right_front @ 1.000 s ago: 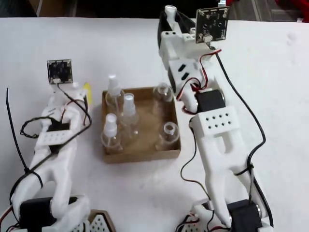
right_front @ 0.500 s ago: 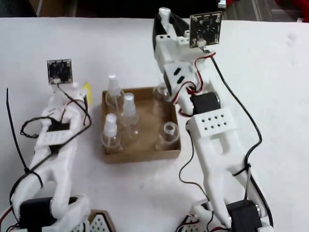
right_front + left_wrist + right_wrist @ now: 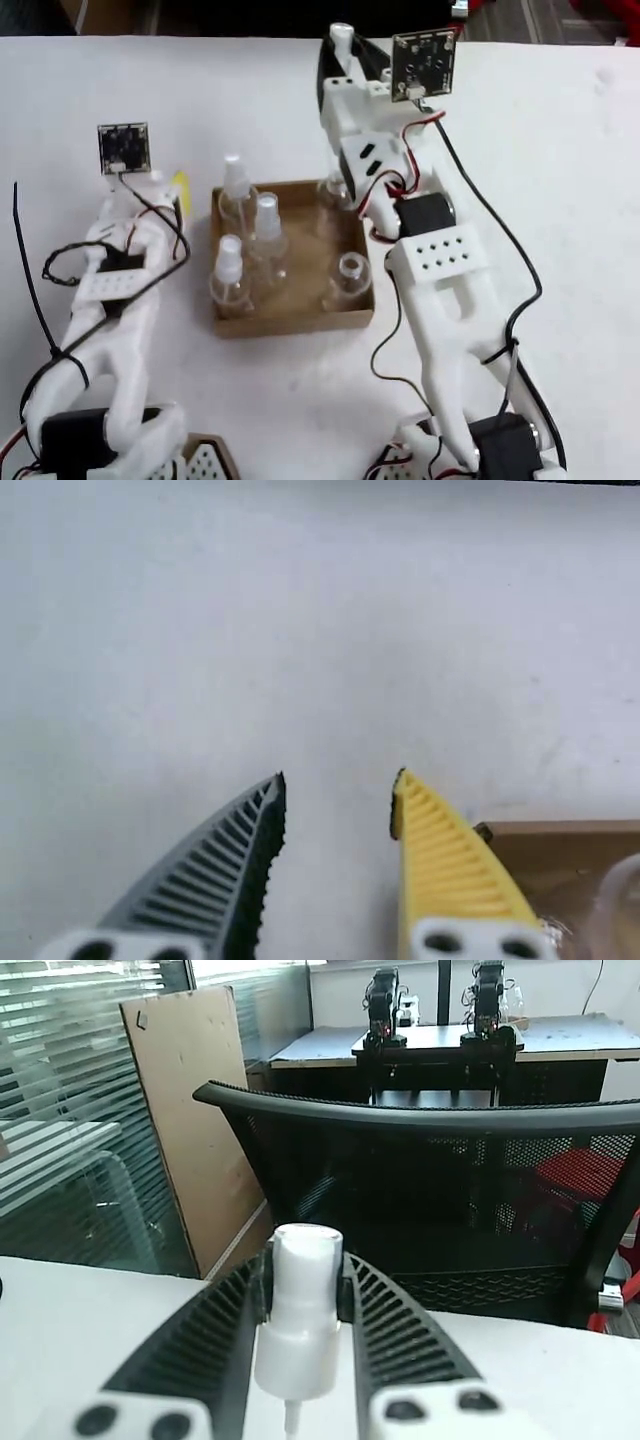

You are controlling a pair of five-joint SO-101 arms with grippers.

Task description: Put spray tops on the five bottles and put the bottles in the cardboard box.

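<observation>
The cardboard box [image 3: 290, 322] sits mid-table between the arms. Three bottles with spray tops [image 3: 237, 195] [image 3: 267, 235] [image 3: 228, 275] stand in its left half. An uncapped bottle [image 3: 351, 272] stands at its near right, and another [image 3: 335, 190] at the far right corner is partly hidden by the right arm. My right gripper [image 3: 340, 42] [image 3: 305, 1260] is raised beyond the box's far right corner, shut on a white spray top [image 3: 342, 32] [image 3: 300, 1300] held upright. Left of the box, my left gripper [image 3: 172, 188] [image 3: 340, 780] stands open over bare table, its yellow finger [image 3: 440, 870] near the box corner [image 3: 560, 850].
White table [image 3: 560, 150] stretches wide to the right of and beyond the box. A brown piece [image 3: 205, 455] lies at the front edge by the left arm's base. A black mesh chair [image 3: 450, 1190] stands behind the table's far edge.
The right arm has shifted slightly left with the spray top in its gripper. The left arm and the bottles have stayed put.
</observation>
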